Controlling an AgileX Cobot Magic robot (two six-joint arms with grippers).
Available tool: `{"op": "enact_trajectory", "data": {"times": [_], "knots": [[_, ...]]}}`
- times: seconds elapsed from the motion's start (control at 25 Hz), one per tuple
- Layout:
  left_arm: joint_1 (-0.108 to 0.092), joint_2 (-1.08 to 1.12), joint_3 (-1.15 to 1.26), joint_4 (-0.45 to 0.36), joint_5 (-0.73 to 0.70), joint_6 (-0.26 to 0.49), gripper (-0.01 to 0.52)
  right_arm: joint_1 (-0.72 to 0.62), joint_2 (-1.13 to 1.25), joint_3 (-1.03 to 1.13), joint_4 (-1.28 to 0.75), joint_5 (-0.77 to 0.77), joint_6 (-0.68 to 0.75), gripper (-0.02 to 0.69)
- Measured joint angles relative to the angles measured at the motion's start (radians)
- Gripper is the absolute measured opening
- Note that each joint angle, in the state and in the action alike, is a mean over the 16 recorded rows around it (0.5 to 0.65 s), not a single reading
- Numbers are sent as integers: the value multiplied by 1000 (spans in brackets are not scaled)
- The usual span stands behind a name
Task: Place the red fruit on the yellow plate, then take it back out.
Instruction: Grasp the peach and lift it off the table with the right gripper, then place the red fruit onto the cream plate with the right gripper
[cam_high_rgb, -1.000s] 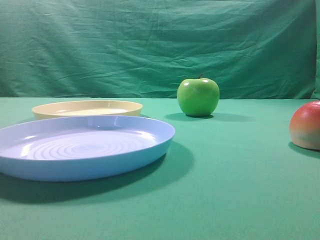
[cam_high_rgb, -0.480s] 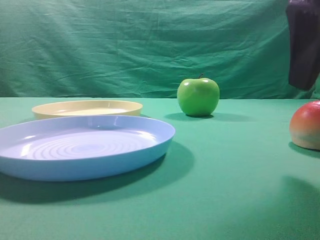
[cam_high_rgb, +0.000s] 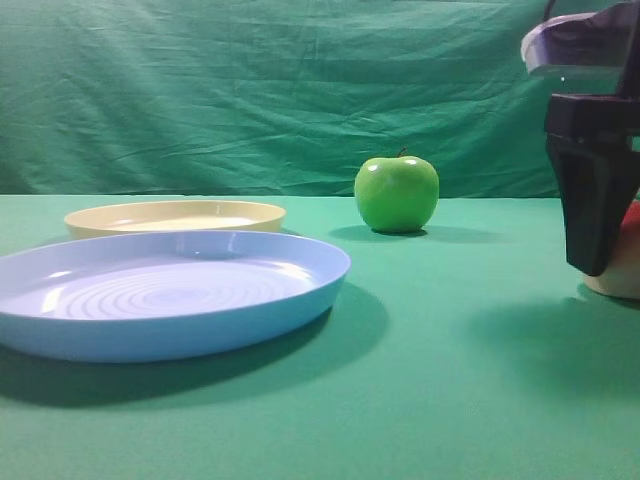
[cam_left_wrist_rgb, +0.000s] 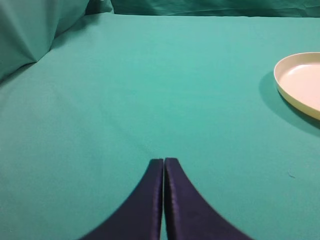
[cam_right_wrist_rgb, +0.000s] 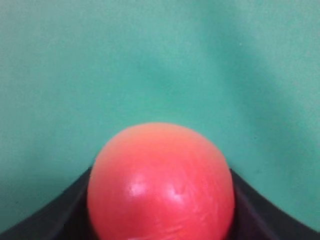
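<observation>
The red fruit (cam_high_rgb: 622, 283) sits on the green cloth at the far right edge, mostly hidden behind my right gripper (cam_high_rgb: 600, 262), which has come down over it. In the right wrist view the red fruit (cam_right_wrist_rgb: 161, 185) fills the gap between the dark fingers (cam_right_wrist_rgb: 60, 220), which stand wide on either side of it; the gripper is open. The yellow plate (cam_high_rgb: 175, 215) lies empty at the back left, and its rim (cam_left_wrist_rgb: 300, 82) shows in the left wrist view. My left gripper (cam_left_wrist_rgb: 163, 161) is shut on nothing over bare cloth.
A larger light-blue plate (cam_high_rgb: 170, 290) with concentric rings lies in front of the yellow plate. A glossy green apple (cam_high_rgb: 396, 193) stands at the back centre. A green backdrop hangs behind the table.
The right gripper came into view from the top right and dropped down over the red fruit. The fruit, plates and apple have not moved.
</observation>
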Motion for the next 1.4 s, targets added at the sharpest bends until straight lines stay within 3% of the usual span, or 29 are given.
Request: {"op": "enact_trajectory", "data": {"times": [0.2, 0.4, 1.04, 1.4], "knots": [[0, 0, 0, 0, 0, 0, 0, 9, 11, -85, -1, 46, -23, 293], [0, 0, 0, 0, 0, 0, 0, 47, 20, -238, -1, 102, -81, 228], [0, 0, 0, 0, 0, 0, 0, 264, 288, -857, 163, 230, -397, 209], [0, 0, 0, 0, 0, 0, 0, 334, 551, -1082, 214, 188, -469, 199]]}}
